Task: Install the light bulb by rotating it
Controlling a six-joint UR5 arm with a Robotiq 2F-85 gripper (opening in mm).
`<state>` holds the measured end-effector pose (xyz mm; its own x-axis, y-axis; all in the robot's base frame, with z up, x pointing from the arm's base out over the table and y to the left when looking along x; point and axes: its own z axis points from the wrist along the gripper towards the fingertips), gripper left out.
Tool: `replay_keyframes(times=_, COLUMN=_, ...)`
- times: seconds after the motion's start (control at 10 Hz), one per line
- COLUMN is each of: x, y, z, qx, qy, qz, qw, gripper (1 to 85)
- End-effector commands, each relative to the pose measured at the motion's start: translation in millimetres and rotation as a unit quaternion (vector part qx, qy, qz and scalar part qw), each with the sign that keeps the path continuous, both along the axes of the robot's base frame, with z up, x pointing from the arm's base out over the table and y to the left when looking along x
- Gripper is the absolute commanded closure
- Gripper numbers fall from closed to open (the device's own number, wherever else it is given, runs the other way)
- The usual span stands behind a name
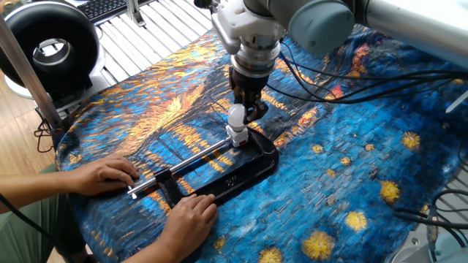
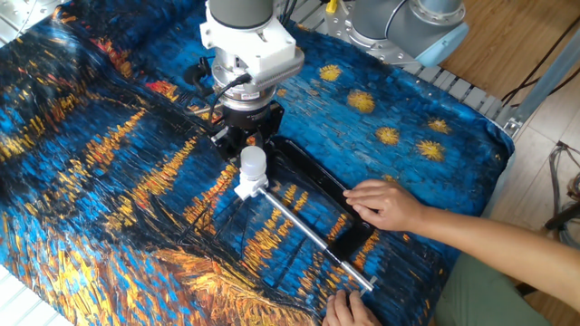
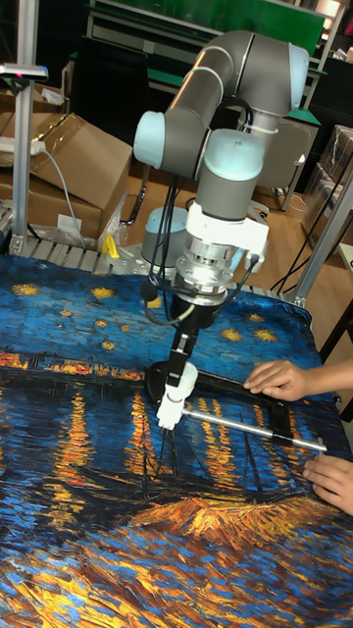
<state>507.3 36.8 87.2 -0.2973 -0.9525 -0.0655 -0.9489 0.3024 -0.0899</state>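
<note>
- My fingers (image 2: pixel 246 148) stood right behind the light bulb (image 2: pixel 253 161); I couldn't tell whether they gripped it.
- The bulb stood upright in a clamp (image 1: pixel 241 169).

Two hands (image 1: pixel 110 177) and clamp (image 1: pixel 219 179) crowd one side of bulb (image 1: pixel 237 116).
</note>
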Motion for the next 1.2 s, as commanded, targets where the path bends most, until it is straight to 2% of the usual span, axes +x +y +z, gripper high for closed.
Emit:
replay_keyframes(times=0.0, x=1.3, y=1, z=-1.5, qx=0.019, qy=-0.008, qz=-0.071, qw=0.9973, gripper=60.0)
replay_keyframes(times=0.2, x=-2.0, y=-5, z=-0.8, qx=0.021, qy=-0.004, qz=-0.128, qw=0.9915, gripper=60.0)
replay_keyframes(times=0.4, x=-4.0, y=-12, z=2.4, qx=0.029, qy=0.001, qz=-0.179, qw=0.9834, gripper=61.0)
replay_keyframes(times=0.5, x=-4.0, y=-11, z=2.3, qx=0.034, qy=0.003, qz=-0.210, qw=0.9770, gripper=62.0)
replay_keyframes(times=0.7, x=-0.6, y=-4, z=-4.0, qx=0.049, qy=0.003, qz=-0.280, qw=0.9586, gripper=65.3)
replay_keyframes(times=0.9, x=-4.2, y=-1, z=-7.0, qx=0.059, qy=0.016, qz=-0.333, qw=0.9409, gripper=66.3)
replay_keyframes(times=1.1, x=-13.6, y=-1, z=-2.0, qx=0.072, qy=0.044, qz=-0.387, qw=0.9180, gripper=66.7)
